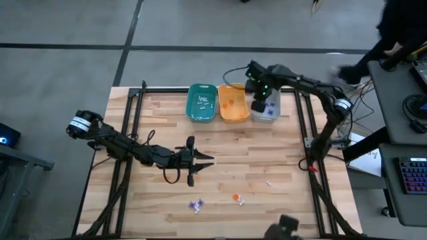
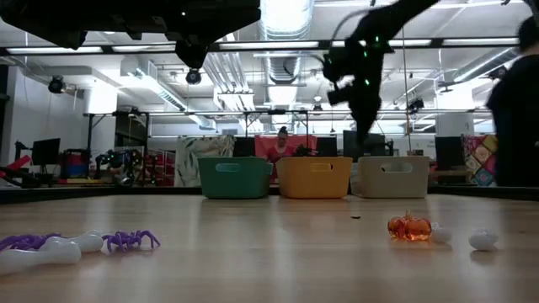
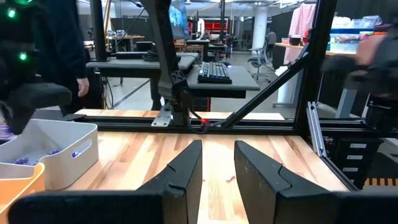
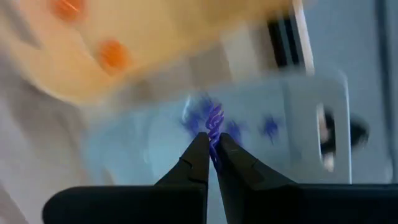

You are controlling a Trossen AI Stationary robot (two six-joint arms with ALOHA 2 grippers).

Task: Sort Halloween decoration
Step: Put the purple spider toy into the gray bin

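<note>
Your right gripper (image 4: 212,144) is pinched tight on a purple trinket (image 4: 214,121), poised above the grey bin (image 1: 269,111), beside the orange bin (image 1: 233,103). Your left gripper (image 1: 203,161) waits mid-table, fingers slightly parted, grasping nothing. More trinkets (image 1: 195,206) lie near the front edge.

Three rectangular plastic bins stand in a row at the far edge of the light wooden surface (image 2: 269,252): a teal bin (image 2: 235,178), an orange bin (image 2: 314,177) and a grey bin (image 2: 393,177), set just beside one another. A dark robot arm (image 2: 364,63) hangs above the orange and grey bins. Nearer the camera on one side lie a purple spider trinket (image 2: 130,241) and a white bone-shaped trinket (image 2: 50,250). On the other side lie a translucent orange pumpkin trinket (image 2: 409,227) and a small white trinket (image 2: 482,240).
</note>
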